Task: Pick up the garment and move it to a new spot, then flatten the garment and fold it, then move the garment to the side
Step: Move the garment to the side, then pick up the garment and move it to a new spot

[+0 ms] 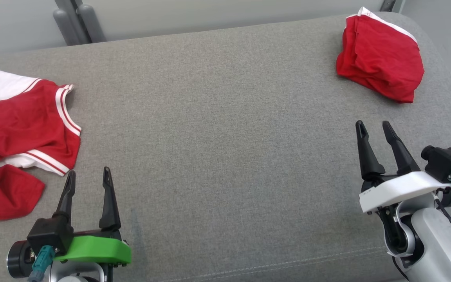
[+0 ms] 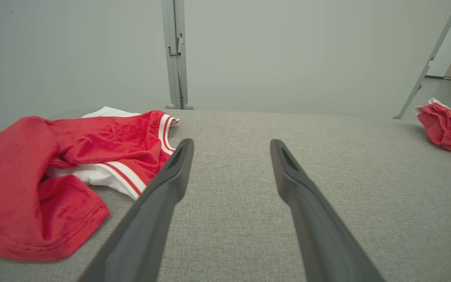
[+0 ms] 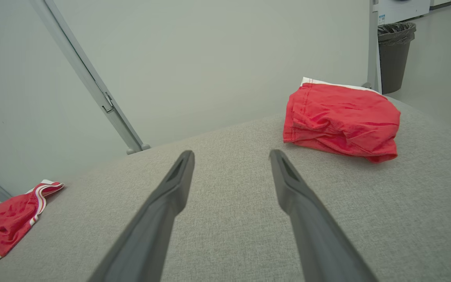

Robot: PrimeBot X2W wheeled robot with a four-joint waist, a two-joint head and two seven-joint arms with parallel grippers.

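A crumpled red cloth garment with white striped trim (image 1: 22,129) lies at the left edge of the grey fabric-covered table (image 1: 217,137), a folded red cloth garment (image 1: 382,62) at its far right corner. The left pincer (image 1: 89,171) and right pincer (image 1: 373,123) gape empty, touching neither.

left part of the crumpled red garment (image 1: 18,129) beyond the head view's left edge

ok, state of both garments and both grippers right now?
crumpled garment: loose and rumpled, left side of the grey surface, untouched.
folded garment: folded into a stack, far right corner.
left gripper: open, empty, beside the crumpled garment.
right gripper: open, empty, apart from the folded garment.
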